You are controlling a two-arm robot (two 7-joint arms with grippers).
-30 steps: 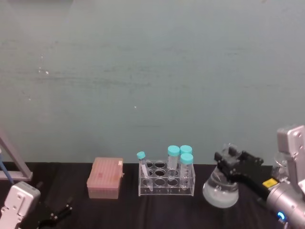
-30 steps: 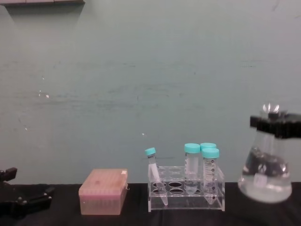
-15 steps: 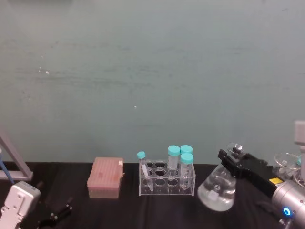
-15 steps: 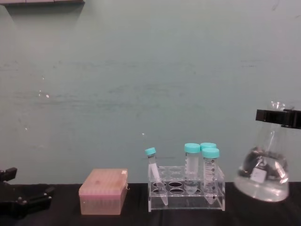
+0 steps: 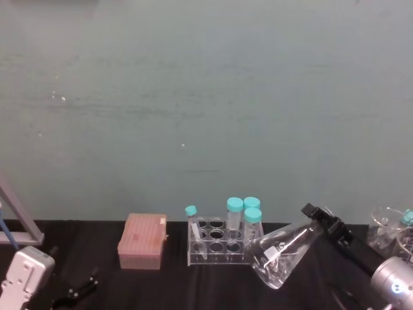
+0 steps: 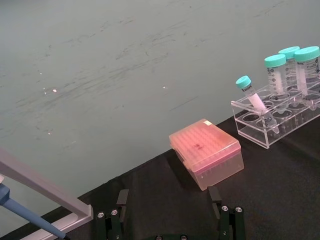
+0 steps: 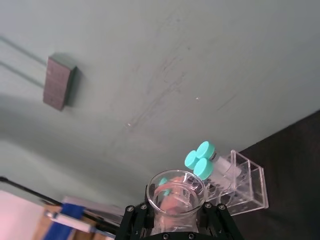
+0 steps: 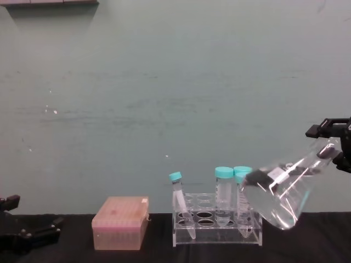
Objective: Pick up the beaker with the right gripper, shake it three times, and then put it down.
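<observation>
The beaker (image 5: 279, 257) is a clear conical flask with liquid and a small white mark. It hangs off the table, tipped far over, with its wide base swung toward the tube rack (image 5: 224, 244). My right gripper (image 5: 321, 221) is shut on its neck just under the flared rim. From the chest the beaker (image 8: 278, 196) overlaps the rack's right-hand tubes, and the right gripper (image 8: 330, 143) sits at the right edge. Down the right wrist, the rim (image 7: 176, 189) shows between the black jaws. My left gripper (image 6: 170, 226) rests open low at the left.
A pink tip box (image 5: 142, 241) sits left of the rack, which holds several teal-capped tubes (image 5: 235, 213). More glassware (image 5: 389, 225) stands at the far right. A pipette stand (image 5: 16, 219) occupies the left edge. Black table surface lies in front of the rack.
The beaker went from nearly upright to steeply tilted, its base swinging left toward the rack while the right gripper turned and kept its hold. The left arm stayed still.
</observation>
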